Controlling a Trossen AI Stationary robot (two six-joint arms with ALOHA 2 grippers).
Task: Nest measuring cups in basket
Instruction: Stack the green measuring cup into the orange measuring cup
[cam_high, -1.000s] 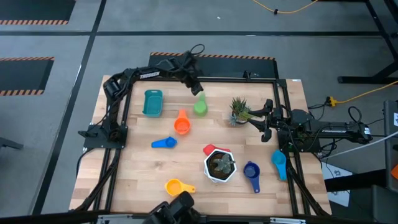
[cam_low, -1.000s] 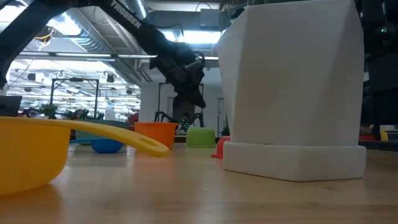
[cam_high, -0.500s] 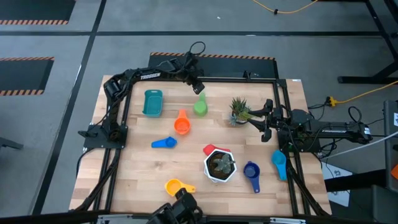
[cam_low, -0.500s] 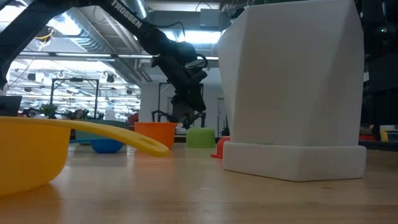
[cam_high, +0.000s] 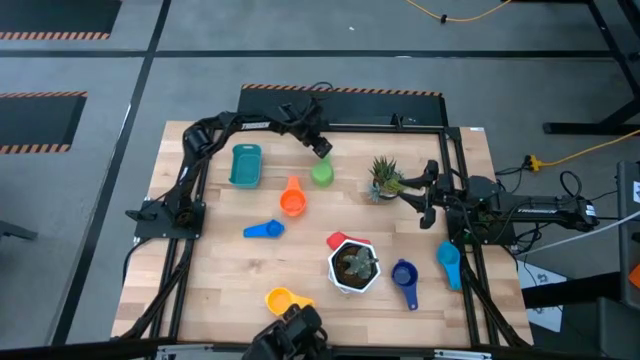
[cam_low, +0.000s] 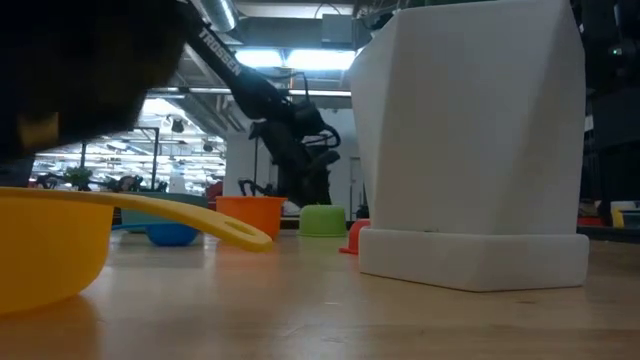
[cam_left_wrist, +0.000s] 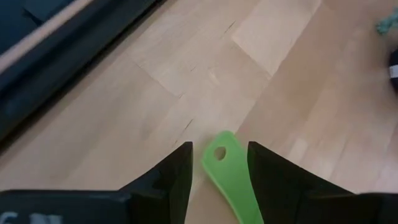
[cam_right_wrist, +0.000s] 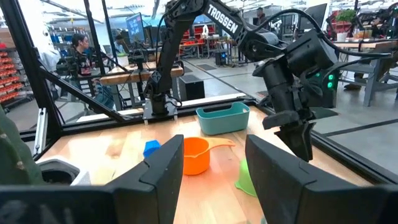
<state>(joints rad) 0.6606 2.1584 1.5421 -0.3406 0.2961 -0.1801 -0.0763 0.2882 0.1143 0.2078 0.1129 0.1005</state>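
While the left tool (cam_high: 321, 147) hangs above the far side of the tabletop (cam_high: 220, 270), its fingers (cam_left_wrist: 171, 180) stand apart and grip nothing; the flat handle of the green measuring cup (cam_high: 321, 173) shows in the gap between them in the left wrist view, with the cup itself resting on the wood just beneath the tool. Near this cup, toward the middle of the tabletop, sits the orange measuring cup (cam_high: 292, 201), and to the left of both, by the far-left corner, stands the teal basket (cam_high: 245, 165); no cup shows inside it from above. Closer to the camera side lie the light blue measuring cup (cam_high: 262, 230) and the yellow measuring cup (cam_high: 281, 299), the latter filling the near left of the low view. A red measuring cup (cam_high: 337, 240) touches the far side of the white hexagonal plant pot (cam_high: 353, 266), and a dark blue measuring cup (cam_high: 405, 276) lies just to the right of that pot. Another light blue measuring cup (cam_high: 449, 262) rests near the right edge. A small spiky plant (cam_high: 383, 178) stands between the green cup and the right tool (cam_high: 427, 197), which waits at the right side of the tabletop with its fingers (cam_right_wrist: 158, 174) spread and empty. Beyond the tabletop, a person (cam_right_wrist: 81, 46) shows in the room.
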